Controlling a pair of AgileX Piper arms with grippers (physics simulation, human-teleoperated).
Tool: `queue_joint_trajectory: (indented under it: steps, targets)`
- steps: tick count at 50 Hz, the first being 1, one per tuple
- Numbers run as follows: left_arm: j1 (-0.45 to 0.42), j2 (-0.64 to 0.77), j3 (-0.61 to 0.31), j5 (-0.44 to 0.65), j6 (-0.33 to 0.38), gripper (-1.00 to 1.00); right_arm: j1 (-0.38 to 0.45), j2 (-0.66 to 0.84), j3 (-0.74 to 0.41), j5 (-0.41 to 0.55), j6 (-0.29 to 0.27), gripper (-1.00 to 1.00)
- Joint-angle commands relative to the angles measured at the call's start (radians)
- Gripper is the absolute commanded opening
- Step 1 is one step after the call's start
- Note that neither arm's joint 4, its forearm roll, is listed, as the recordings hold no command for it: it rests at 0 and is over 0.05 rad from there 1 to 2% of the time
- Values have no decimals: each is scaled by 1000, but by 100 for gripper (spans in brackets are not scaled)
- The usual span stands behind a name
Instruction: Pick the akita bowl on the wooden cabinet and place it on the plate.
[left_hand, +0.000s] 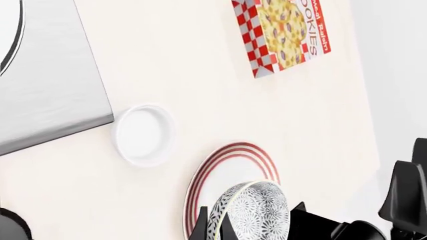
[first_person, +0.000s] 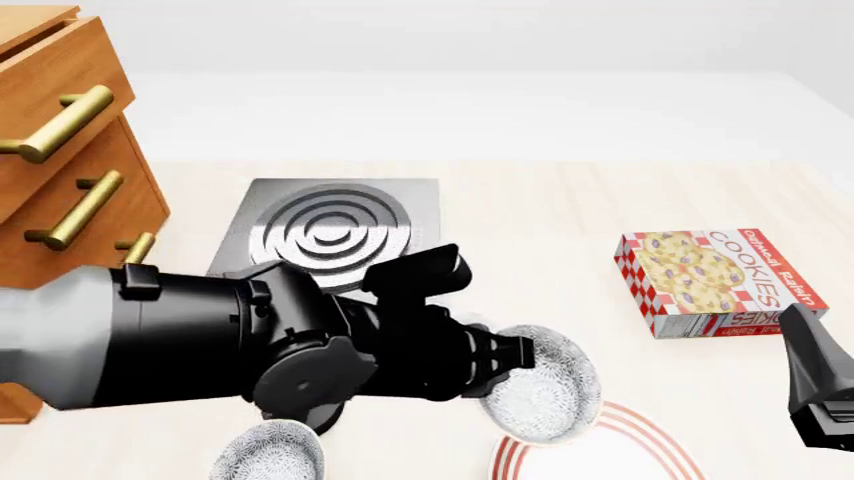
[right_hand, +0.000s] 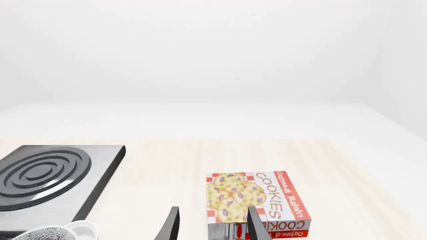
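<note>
We see the left claw (left_hand: 212, 225) pinching the rim of the speckled black-and-white round bowl (left_hand: 257, 212), tipped on its side above the flat white red-ringed plate (left_hand: 230, 165), ready to put down. The right claw (right_hand: 210, 225) hangs loose, holding nothing.

Left end effector (left_hand: 212, 225) clamped on akita bowl (left_hand: 250, 212) rim, bowl tilted above the plate (left_hand: 230, 160). White ramekin (left_hand: 143, 135) beside plate, cookie box (left_hand: 280, 32) further off on desk (left_hand: 200, 75).
</note>
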Motion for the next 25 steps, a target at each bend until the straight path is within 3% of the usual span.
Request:
queue_joint_trajectory:
  steps: [1,25]
  targets:
    - [-10,32,-31,1,12,-100,0,0,0,0,0,100]
    - [-22,144,-70,-39,-2,-100,0,0,0,0,0,100]
